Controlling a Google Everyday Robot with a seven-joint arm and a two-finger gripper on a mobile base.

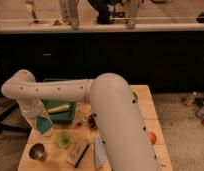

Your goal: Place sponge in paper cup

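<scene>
My gripper (39,119) hangs at the end of the white arm (55,90), over the left side of the wooden table (145,107). It is part open and holds nothing, just in front of the green tray. A small green cup (62,140) stands on the table to the right of and below the gripper, apart from it. A dull metal cup (37,151) stands at the table's front left corner, below the gripper.
A green tray (70,116) with a yellow item (59,108) lies behind the gripper. A brown bar (77,153), a pale blue packet (99,152), small dark items (90,121) and an orange-red object (152,136) lie on the table. A dark counter stands behind.
</scene>
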